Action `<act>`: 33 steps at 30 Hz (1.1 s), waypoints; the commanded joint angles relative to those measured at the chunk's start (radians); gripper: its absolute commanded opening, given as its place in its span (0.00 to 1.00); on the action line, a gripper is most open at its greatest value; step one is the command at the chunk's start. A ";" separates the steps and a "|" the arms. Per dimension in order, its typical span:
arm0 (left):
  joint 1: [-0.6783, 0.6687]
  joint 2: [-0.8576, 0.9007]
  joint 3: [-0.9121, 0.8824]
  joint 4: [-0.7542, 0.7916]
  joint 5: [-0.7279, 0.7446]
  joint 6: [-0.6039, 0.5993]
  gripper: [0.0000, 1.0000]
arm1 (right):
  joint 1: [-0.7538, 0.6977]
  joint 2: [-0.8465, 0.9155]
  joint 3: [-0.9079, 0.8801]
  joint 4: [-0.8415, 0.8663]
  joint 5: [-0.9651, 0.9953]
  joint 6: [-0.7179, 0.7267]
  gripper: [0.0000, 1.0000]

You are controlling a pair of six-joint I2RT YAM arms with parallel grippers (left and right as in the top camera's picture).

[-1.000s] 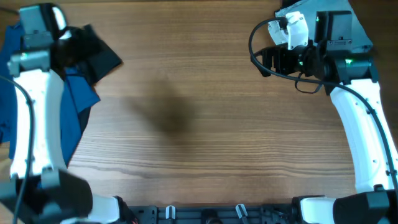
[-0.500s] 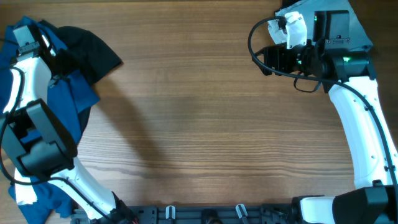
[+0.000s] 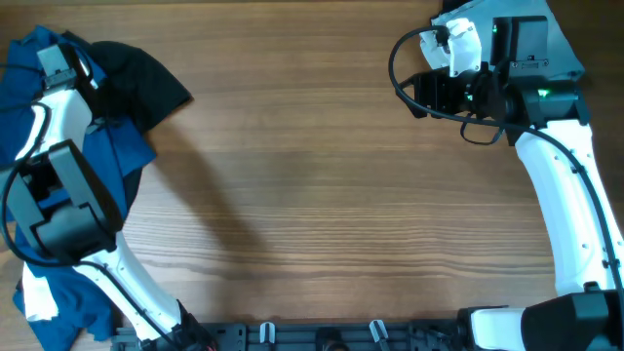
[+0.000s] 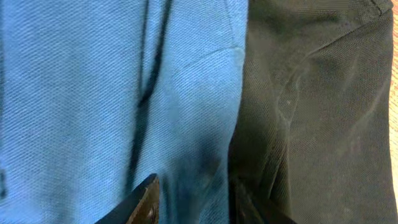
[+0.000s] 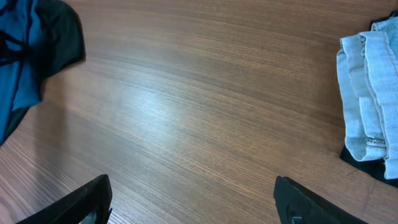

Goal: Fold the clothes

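While clothes (image 3: 125, 156) heap far L, wood tbl (image 5: 205, 124) shows glare.

matt woven blue shirt (image 4: 93, 93), black mesh-knit tee (image 4: 323, 112), smooth wood-grain table (image 3: 322, 175)

Wooden table (image 3: 312, 175). Left edge: crumpled blue shirt (image 3: 117, 161); black tee (image 3: 146, 83) lies under its upper part and spills onto the wood. Far right corner: pale folded stack (image 5: 367, 87) on dark cloth (image 5: 373, 169).
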 commanded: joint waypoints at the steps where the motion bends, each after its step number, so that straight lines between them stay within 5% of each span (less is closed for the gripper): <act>1: -0.010 0.032 0.012 0.018 0.008 -0.017 0.41 | 0.004 0.016 0.023 0.000 -0.023 0.004 0.84; 4: -0.011 0.052 0.012 0.019 0.008 -0.017 0.41 | 0.004 0.016 0.023 0.000 -0.023 0.005 0.84; 12: -0.010 0.060 0.012 0.018 0.008 -0.017 0.04 | 0.004 0.016 0.023 0.015 -0.023 0.005 0.84; 20: -0.010 -0.058 0.012 -0.015 0.008 -0.016 0.04 | 0.004 0.016 0.023 0.016 -0.023 0.004 0.84; 33: -0.079 -0.596 0.012 -0.146 0.125 -0.047 0.04 | 0.004 0.016 0.023 0.070 -0.023 0.049 0.85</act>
